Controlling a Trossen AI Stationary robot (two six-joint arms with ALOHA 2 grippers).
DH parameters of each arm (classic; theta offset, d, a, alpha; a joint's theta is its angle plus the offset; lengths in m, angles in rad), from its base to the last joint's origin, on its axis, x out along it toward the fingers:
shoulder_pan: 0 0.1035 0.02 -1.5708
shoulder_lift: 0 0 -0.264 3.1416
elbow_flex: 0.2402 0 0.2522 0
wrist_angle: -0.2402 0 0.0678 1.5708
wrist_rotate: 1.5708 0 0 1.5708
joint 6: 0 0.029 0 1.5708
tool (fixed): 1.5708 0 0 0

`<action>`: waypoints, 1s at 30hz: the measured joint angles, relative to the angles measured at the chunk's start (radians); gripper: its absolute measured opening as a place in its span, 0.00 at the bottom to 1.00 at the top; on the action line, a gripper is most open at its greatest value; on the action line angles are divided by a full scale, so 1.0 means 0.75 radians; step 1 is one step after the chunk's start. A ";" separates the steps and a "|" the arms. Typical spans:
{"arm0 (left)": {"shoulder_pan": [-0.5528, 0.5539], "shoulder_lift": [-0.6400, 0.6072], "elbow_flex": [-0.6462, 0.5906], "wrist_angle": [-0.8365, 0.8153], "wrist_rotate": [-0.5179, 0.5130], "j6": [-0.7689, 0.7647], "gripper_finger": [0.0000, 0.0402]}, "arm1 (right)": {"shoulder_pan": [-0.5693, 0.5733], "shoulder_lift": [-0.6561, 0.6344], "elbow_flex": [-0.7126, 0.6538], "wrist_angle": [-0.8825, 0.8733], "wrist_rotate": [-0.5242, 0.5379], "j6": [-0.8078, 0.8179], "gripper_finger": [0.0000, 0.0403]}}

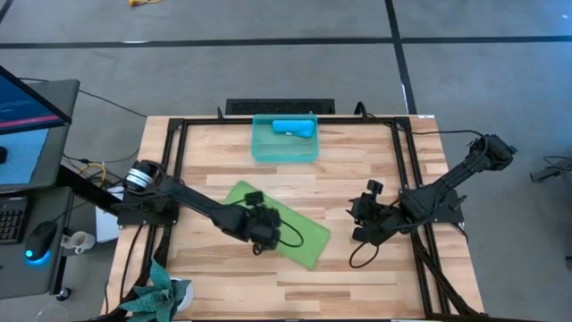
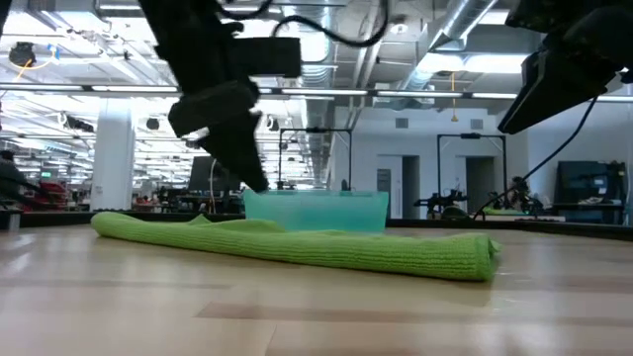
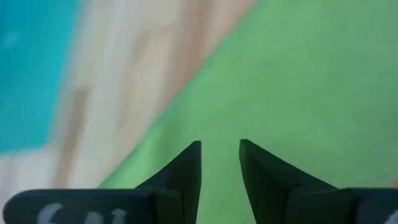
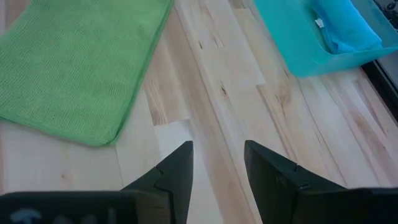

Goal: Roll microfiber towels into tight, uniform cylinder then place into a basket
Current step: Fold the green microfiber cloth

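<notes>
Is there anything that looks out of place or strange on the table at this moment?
Nothing looks damaged or spilled. The green towel lies flat and askew to the table's edges, not rolled. The blue towel already sits in the basket.

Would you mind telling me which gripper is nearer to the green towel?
The left gripper is nearer, right above the green towel, jaws open. The right gripper hovers off the towel's end, over bare table.
</notes>
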 joint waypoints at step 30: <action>0.289 -0.007 -0.297 0.367 0.124 -0.014 0.26 | -0.001 0.000 0.000 0.015 0.001 0.000 0.41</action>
